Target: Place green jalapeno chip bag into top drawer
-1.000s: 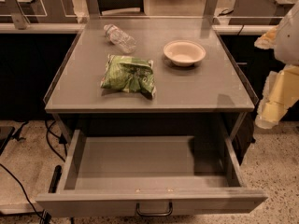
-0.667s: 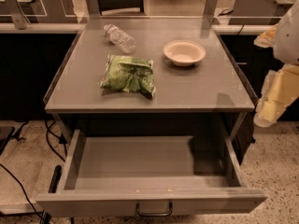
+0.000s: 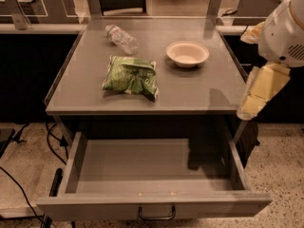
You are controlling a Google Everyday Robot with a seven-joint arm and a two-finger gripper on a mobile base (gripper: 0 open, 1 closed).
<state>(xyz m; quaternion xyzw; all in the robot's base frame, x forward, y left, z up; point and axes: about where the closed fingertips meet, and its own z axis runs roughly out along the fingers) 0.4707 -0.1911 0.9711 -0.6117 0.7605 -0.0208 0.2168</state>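
The grey table (image 3: 190,94) fills most of the view, its flat top bordered by a low raised rim along the left, right and far edges. Below its near edge the top drawer (image 3: 142,163) is pulled fully out, a wide shallow grey tray whose bare floor is open to view and whose right part lies in shadow. The robot's white and cream arm (image 3: 285,30) enters from the upper right and hangs outside the table's right edge. Its gripper (image 3: 251,103), the pale lower end of the arm, hovers high above the right edge of the table and well apart from everything on the table; whether it is released or clenched cannot be told. The green jalapeno chip bag (image 3: 129,75) lies flat on the table, left of centre and closer to the near edge than to the far one, puffy and crinkled, touched by nothing. A shallow cream bowl (image 3: 187,53) stands upright towards the far right corner, near the bag but apart from it. A clear plastic bottle (image 3: 122,38) lies on its side near the far edge, left of the bowl and beyond the bag. A dark pull handle (image 3: 156,215) sits at the middle of the drawer's front panel.
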